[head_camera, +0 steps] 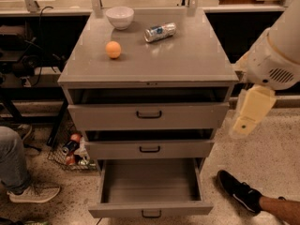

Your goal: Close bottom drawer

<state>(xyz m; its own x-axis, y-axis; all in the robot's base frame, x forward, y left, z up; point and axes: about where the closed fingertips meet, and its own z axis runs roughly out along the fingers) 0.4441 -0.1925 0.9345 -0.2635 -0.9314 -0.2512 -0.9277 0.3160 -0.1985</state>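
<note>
At the foot of the grey cabinet, bottom drawer pulled far out. Atop the cabinet: bowl, orange, toppled can. Right of the cabinet, beside its top drawer, gripper hanging clear of everything, fingers spread wide.

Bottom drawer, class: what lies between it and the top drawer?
The middle drawer, slightly open, in the camera view; the tool hangs right of the cabinet.

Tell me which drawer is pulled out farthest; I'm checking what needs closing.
The bottom drawer, its box exposed; the other two are slightly ajar. The gripper hangs right of the cabinet.
</note>
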